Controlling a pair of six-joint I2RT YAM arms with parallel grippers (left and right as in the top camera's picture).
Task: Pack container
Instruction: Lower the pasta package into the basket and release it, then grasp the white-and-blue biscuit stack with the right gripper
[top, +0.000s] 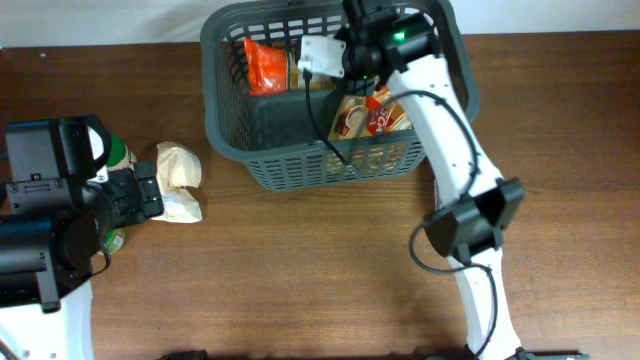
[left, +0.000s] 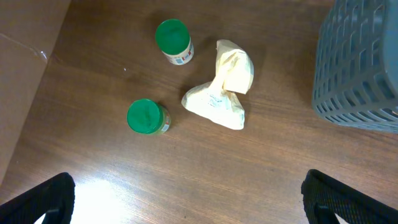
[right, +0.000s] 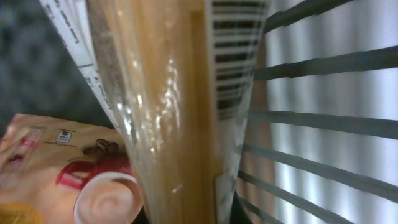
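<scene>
The dark grey slotted container (top: 300, 172) stands at the back middle of the table. In it lies a coffee packet with a cup picture (top: 355, 120). My right gripper (top: 352, 58) is down inside the container. In the right wrist view it (right: 180, 214) is shut on a clear pack of spaghetti (right: 168, 112), next to the coffee packet (right: 68, 174) and the container's wall (right: 323, 124). My left gripper (left: 193, 199) is open and empty above the table, left of the container (left: 360, 68).
A cream crumpled bag (left: 221, 87) lies on the table left of the container, also in the overhead view (top: 178, 180). Two green-lidded jars (left: 173, 38) (left: 145, 117) stand beside it. The coffee packet (top: 380, 118) lies in the container's right part.
</scene>
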